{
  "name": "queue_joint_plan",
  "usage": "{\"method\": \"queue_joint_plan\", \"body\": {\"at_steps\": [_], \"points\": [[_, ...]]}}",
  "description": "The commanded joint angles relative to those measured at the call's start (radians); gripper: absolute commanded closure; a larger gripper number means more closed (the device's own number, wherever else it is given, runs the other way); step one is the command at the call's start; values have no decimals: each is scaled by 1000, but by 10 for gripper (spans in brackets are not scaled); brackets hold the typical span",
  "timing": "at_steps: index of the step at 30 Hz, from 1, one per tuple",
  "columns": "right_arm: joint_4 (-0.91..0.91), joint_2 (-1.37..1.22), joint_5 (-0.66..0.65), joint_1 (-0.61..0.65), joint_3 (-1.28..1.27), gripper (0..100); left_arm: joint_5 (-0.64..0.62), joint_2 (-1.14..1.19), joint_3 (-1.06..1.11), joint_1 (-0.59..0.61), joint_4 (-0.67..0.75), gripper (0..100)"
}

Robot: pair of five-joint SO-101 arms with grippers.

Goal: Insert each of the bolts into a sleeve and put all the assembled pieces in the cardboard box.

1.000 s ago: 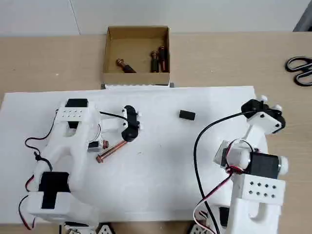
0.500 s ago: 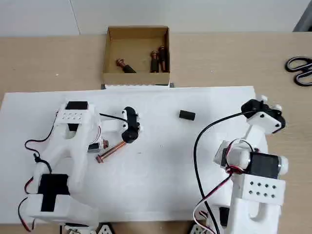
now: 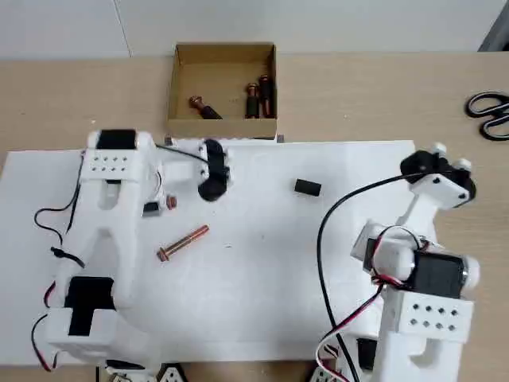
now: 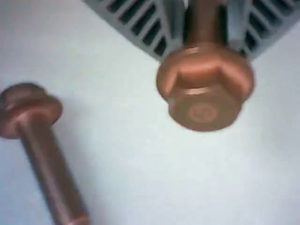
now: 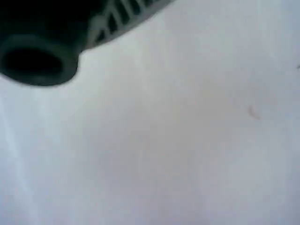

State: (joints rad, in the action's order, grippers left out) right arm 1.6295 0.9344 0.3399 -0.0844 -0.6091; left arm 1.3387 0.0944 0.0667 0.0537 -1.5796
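At the left side of the white sheet (image 3: 262,302), the left claw (image 4: 205,21) is closed on the shank of a held bolt (image 4: 205,91), whose flanged hexagonal head projects beyond the ribbed jaws. Near it on the sheet lies a loose bolt (image 3: 183,243) — copper-coloured, flat on its side, apart from the claw. Farther toward the middle rests a loose sleeve (image 3: 306,188) (short, black, lying alone). At the right edge of the sheet, the right claw (image 3: 425,165) appears closed on a held sleeve (image 5: 35,61), a black tube whose open end projects past the ribbed jaw above bare sheet. Beyond the sheet's far edge the cardboard box (image 3: 225,127) stands on the desk (image 3: 358,95). Three assembled pieces (image 3: 253,99) lie inside it — two side by side near one wall, one nearer the opposite wall. Scissors (image 3: 489,111) lie on the desk at the far right.
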Motion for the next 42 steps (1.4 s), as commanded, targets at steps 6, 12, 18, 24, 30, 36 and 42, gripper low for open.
{"method": "queue_joint_plan", "body": {"at_steps": [6, 12, 18, 24, 30, 36, 42], "points": [[88, 36, -17, 85, 163, 996, -150, -17, -340, -8, -172, 995], [88, 219, -147, 84, 167, 996, -394, -215, -406, -34, -172, 995], [81, 395, -282, 84, 150, 996, -686, -485, -295, -149, -172, 995], [18, 435, -295, 84, 75, 996, -997, -672, -165, -189, -123, 995], [-166, 435, -290, 119, -83, 996, -1100, -775, -50, -189, -77, 995], [-209, 519, -288, 308, -184, 996, -1249, -988, 139, -192, 160, 995], [-278, 737, -295, 406, -422, 996, -1522, -1303, 538, -192, 419, 995]]}}
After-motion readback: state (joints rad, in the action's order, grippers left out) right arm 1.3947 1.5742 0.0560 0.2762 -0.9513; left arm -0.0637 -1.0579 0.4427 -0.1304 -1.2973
